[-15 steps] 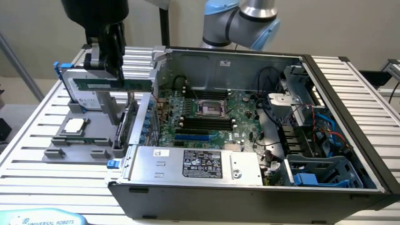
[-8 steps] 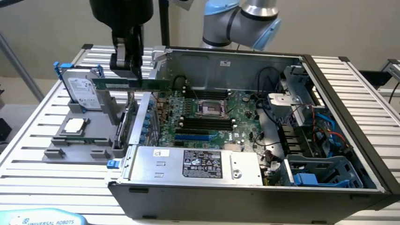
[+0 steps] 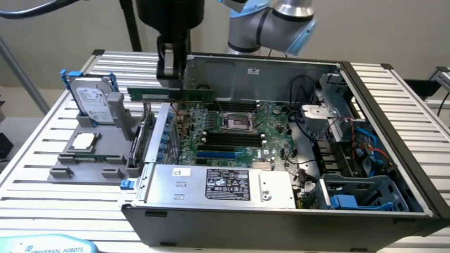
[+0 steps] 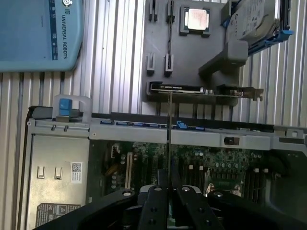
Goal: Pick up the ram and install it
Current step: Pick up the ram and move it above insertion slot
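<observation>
The claw is clamped on the ram, which sits level between its fingertips, jutting out both sides, with the motherboard below.

Hidden and cut off
The ram, seen edge-on, disappears between the fingers of the gripper; the arm is cut off at the exterior view's top; the power supply label is unreadable.
</observation>
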You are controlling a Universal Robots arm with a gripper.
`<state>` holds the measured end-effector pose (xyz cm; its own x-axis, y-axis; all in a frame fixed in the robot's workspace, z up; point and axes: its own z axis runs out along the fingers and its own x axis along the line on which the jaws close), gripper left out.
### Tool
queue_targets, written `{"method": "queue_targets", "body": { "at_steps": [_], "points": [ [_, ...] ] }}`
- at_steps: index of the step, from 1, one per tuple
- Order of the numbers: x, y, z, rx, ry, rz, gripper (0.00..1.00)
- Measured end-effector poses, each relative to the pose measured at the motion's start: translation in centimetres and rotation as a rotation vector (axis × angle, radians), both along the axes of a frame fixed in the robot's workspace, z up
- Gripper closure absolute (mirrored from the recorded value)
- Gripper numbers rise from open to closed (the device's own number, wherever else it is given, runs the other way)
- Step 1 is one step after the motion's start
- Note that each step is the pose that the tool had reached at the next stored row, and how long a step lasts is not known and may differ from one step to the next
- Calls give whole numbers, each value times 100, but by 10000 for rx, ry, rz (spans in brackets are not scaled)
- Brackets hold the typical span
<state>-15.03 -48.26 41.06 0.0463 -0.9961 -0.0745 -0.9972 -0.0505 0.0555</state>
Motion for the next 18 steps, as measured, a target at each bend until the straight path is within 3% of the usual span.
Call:
{"method": "queue_targets", "body": {
  "at_steps": [6,11,13,18],
  "points": [
    [274,29,-14,0,41,-1,86],
    [500,94,-57,0,53,-1,86],
    [583,137,-87,0,56,0,86],
    [703,318,-178,-1,57,-2,86]
  ]
}}
